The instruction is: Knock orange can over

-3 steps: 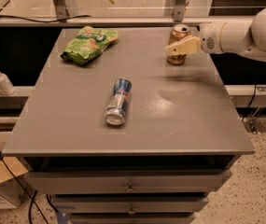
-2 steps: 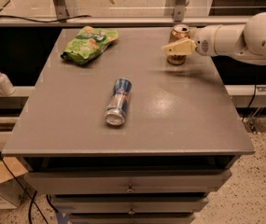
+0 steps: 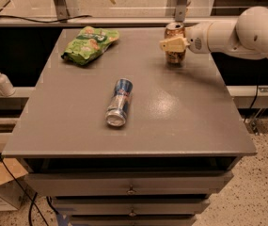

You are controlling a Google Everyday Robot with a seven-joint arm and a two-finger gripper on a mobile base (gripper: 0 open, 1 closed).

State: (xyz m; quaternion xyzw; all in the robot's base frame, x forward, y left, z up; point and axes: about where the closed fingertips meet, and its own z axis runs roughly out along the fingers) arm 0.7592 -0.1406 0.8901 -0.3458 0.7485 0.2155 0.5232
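Observation:
The orange can (image 3: 175,56), copper-brown with a silver top, stands upright at the far right of the grey table (image 3: 180,112). My gripper (image 3: 170,44) reaches in from the right on a white arm. Its pale fingers lie across the front of the can at mid-height, touching or just in front of it. The middle of the can is hidden behind the fingers.
A slim blue-and-silver can (image 3: 119,102) lies on its side in the middle of the table. A green snack bag (image 3: 90,44) lies at the far left. A white pump bottle (image 3: 1,80) stands off the table at left. Drawers are below the front edge.
My gripper and arm have shifted a little to the left across the orange can. The can still stands upright but has moved slightly left.

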